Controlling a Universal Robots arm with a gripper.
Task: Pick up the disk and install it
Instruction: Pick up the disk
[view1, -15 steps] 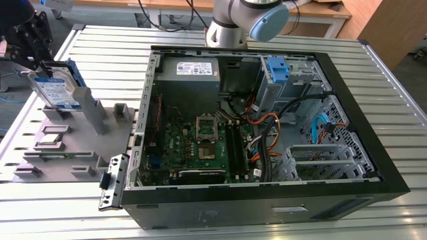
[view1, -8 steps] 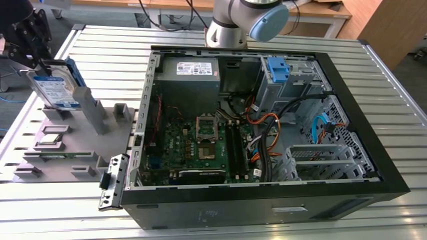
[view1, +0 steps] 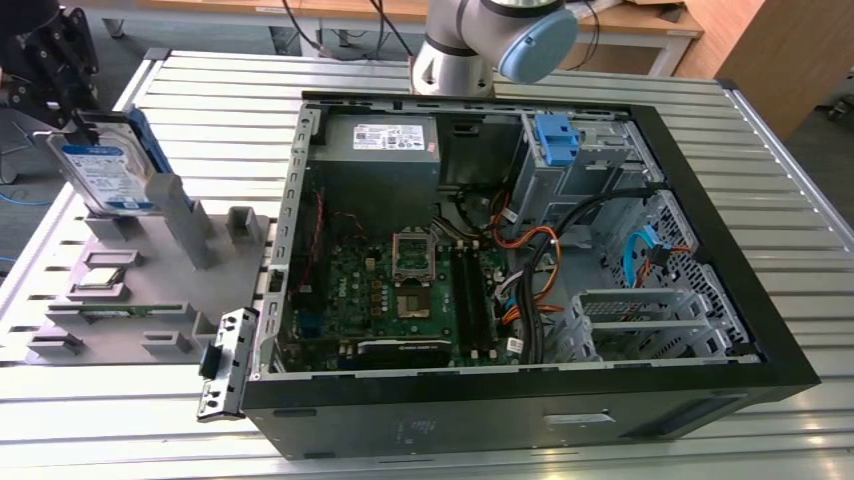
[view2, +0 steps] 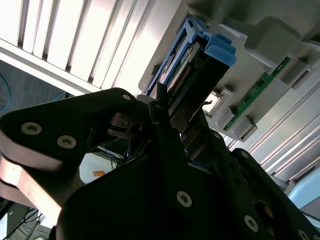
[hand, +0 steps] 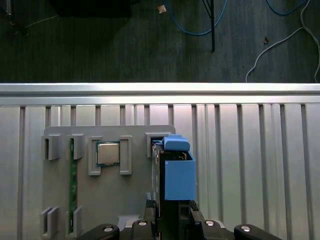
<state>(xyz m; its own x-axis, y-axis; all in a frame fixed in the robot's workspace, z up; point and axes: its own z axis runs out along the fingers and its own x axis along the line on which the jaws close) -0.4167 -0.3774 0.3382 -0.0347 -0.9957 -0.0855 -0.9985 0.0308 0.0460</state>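
The disk (view1: 104, 170) is a silver-grey drive with a blue-and-white label and a blue bracket. It stands upright and slightly tilted over the grey fixture (view1: 134, 290) at the exterior view's left. My black gripper (view1: 87, 125) comes down on its top edge and is shut on it. In the first wrist view the disk (hand: 177, 175) is seen edge-on, with its blue bracket between the fingers of my gripper (hand: 172, 210). The second wrist view shows the disk (view2: 200, 65) clamped in my gripper (view2: 175, 115), with the fixture behind it.
An open black computer case (view1: 747, 290) lies at the centre and right, with a motherboard, cables, a grey power-supply box (view1: 394, 135) and a bare blue bracket (view1: 554, 135) in its drive bay. The fixture also holds a processor chip (hand: 107, 153) and a green memory stick (hand: 73, 195). The table is slatted metal.
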